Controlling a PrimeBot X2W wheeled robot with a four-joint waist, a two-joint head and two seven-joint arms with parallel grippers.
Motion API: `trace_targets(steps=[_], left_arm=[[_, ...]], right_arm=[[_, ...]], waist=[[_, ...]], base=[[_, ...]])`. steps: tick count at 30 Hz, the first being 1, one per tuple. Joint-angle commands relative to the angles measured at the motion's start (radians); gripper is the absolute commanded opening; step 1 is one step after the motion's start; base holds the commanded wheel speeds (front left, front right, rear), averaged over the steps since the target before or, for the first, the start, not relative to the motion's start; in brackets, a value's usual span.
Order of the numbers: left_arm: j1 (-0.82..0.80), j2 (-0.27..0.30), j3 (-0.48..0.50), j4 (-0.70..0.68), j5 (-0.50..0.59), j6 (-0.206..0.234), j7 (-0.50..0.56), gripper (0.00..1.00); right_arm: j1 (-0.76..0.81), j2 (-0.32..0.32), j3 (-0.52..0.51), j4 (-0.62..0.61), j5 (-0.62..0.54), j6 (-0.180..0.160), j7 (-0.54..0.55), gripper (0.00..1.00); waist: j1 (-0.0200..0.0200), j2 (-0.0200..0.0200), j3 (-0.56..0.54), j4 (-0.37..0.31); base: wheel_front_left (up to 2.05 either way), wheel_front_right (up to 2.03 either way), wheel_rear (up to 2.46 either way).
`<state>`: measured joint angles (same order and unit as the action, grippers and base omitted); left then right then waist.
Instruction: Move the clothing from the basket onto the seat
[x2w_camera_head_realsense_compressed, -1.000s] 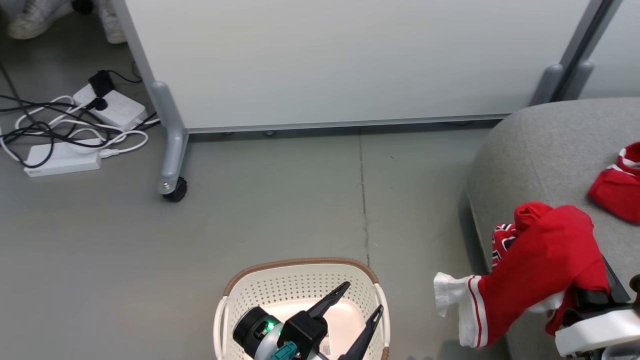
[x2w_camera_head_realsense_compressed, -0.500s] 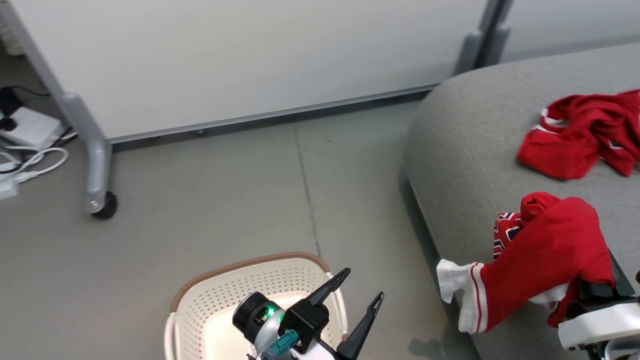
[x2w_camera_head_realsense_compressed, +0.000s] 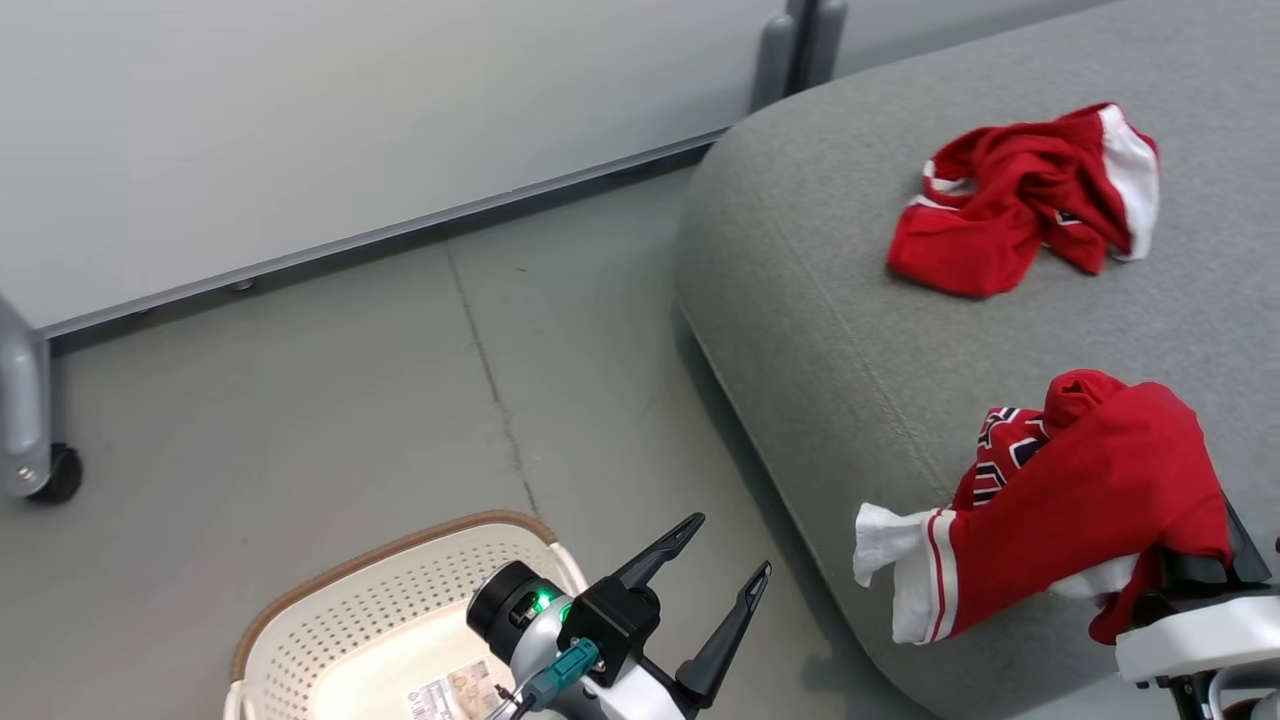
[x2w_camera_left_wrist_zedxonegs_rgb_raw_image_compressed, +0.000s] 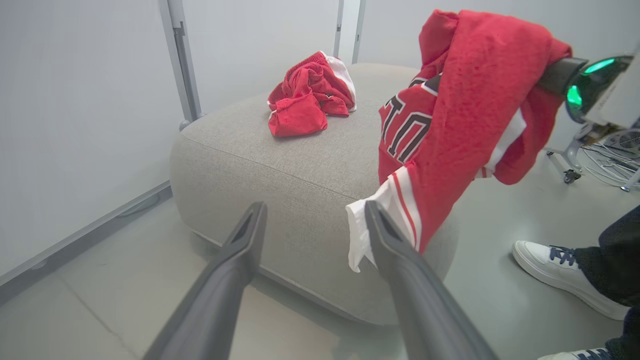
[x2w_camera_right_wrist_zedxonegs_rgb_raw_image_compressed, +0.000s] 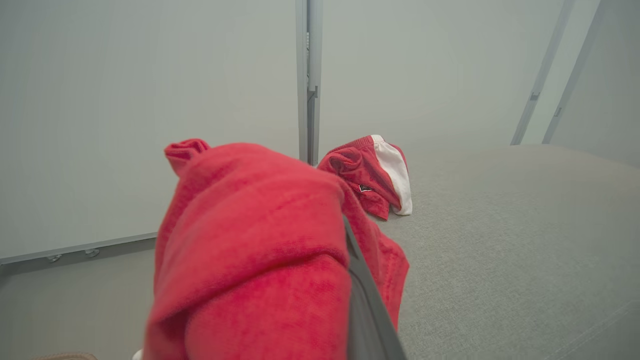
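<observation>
My right gripper (x2w_camera_head_realsense_compressed: 1190, 580) is clamped on the red jersey (x2w_camera_head_realsense_compressed: 1080, 510), as far as I can judge. The cloth is draped over both fingers, and in the right wrist view only one dark finger shows, lying close against the bunch. The jersey's long axis runs in the head view from about 2 o'clock, where it is bunched over the fingertips, down to 8 o'clock, where the white-striped hem hangs. That is the relation I care about: the bunch is above the grey seat (x2w_camera_head_realsense_compressed: 820, 330), but the hem hangs off the rounded near edge, over the floor side. Bare cushion lies at 12 o'clock from the gripper, and the red shorts (x2w_camera_head_realsense_compressed: 1010, 200) are already crumpled further up at 11 o'clock, well apart from the jersey. I judge the next move should carry the load forward toward 12 before letting go, otherwise the hanging hem could drag the jersey off the edge. My left gripper (x2w_camera_head_realsense_compressed: 730, 545) is spread wide and holds nothing. It hovers just past the basket (x2w_camera_head_realsense_compressed: 380, 555), which sits at 7 o'clock in the head view with its label showing on the bottom. The right arm is plainly the nearer one to the seat (a person's shoe (x2w_camera_left_wrist_zedxonegs_rgb_raw_image_compressed: 550, 270) stands to the right of the seat in the left wrist view).
</observation>
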<state>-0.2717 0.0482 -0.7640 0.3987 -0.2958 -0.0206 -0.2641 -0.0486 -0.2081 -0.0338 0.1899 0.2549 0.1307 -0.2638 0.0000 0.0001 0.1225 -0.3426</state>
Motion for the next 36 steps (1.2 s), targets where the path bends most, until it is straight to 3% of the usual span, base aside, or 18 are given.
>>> trace_targets(steps=[1, 13, 36], left_arm=[[-0.011, 0.005, 0.002, 0.0, -0.002, 0.0, 0.001, 1.0], [-0.019, 0.004, -0.015, 0.0, -0.011, 0.001, 0.001, 1.0], [-0.027, 0.004, -0.027, -0.013, -0.019, 0.018, 0.001, 1.0]], right_arm=[[-0.007, 0.0, -0.005, 0.0, 0.005, 0.0, -0.001, 0.0], [-0.003, -0.003, -0.004, 0.006, 0.011, 0.0, -0.001, 0.0], [-0.049, -0.007, -0.05, -0.02, 0.046, 0.0, -0.001, 0.0]], waist=[[0.0, -0.0001, 0.006, -0.03], [0.0, -0.0001, 0.004, -0.102], [0.0, -0.0001, 0.02, -0.073]], base=[[0.0, 0.0, 0.0], [0.0, 0.0, 0.0], [0.0, 0.0, 0.0]])
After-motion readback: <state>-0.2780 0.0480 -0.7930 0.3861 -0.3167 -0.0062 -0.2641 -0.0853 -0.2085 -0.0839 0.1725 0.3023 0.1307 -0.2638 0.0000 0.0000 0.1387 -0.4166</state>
